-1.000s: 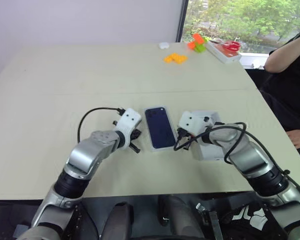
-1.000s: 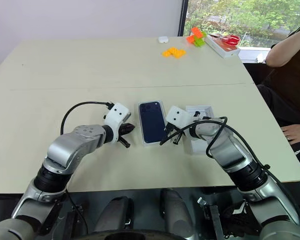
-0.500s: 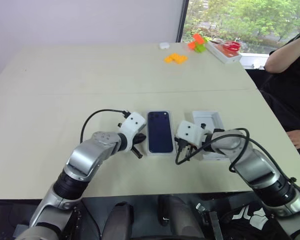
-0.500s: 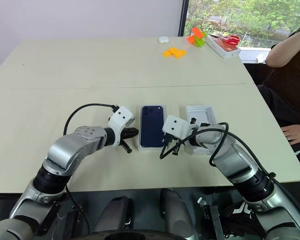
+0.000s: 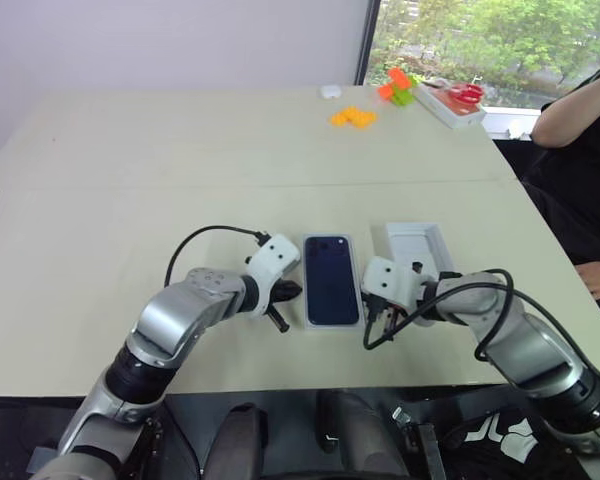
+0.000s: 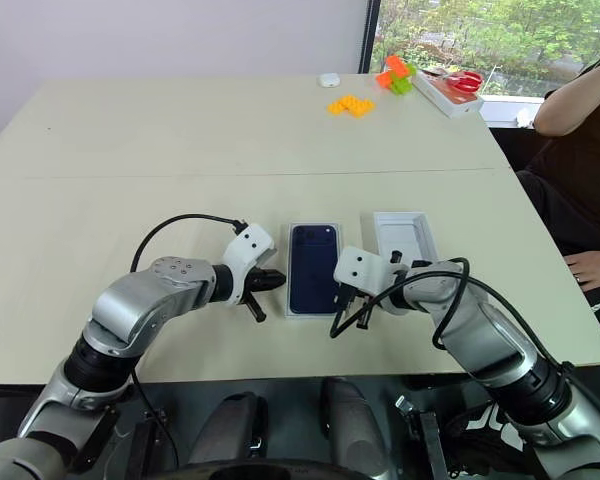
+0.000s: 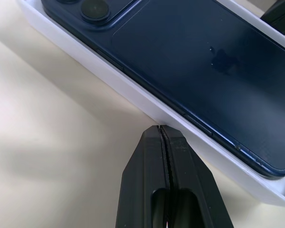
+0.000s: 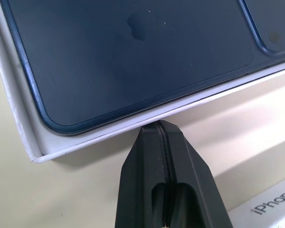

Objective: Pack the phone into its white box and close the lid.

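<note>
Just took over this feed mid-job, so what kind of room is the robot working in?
Probably an office or lab room: a large pale table by a window with trees outside, a seated person at its side, and coloured blocks at the far end.

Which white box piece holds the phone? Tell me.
The white box between the two grippers: the phone lies inside its rim. The lid beside it, toward the robot's right, lies open side up with nothing in it.
</note>
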### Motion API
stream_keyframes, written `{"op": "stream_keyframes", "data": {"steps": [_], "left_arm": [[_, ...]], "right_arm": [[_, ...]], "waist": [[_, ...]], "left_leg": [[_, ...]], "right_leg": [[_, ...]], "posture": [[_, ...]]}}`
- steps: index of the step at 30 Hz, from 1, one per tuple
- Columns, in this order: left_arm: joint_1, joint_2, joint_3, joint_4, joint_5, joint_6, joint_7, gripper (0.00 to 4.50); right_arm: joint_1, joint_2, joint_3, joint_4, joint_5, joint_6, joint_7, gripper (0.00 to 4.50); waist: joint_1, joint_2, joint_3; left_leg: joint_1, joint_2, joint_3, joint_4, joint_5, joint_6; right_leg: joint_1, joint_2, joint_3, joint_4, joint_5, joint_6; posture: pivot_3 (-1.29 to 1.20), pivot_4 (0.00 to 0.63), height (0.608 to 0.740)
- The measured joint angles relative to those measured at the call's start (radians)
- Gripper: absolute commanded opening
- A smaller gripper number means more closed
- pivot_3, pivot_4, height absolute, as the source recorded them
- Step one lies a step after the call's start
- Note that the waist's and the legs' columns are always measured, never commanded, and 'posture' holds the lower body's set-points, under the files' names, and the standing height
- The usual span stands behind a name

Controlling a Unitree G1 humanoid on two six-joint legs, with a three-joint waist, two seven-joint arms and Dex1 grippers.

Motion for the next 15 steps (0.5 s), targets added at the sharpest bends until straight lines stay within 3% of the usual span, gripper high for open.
{"op": "stream_keyframes", "data": {"steps": [15], "left_arm": [[-0.001,-0.003,-0.003,0.000,-0.027,0.009,-0.026,0.05]], "right_arm": [[0.019,-0.038,-0.022,-0.013,0.013,0.000,0.030,0.00]], "waist": [[0.000,0.000,0.000]], "left_leg": [[0.000,0.000,0.000,0.000,0.000,0.000]], "right_leg": [[0.000,0.000,0.000,0.000,0.000,0.000]], "posture": [[0.00,0.150,0.740]]}}
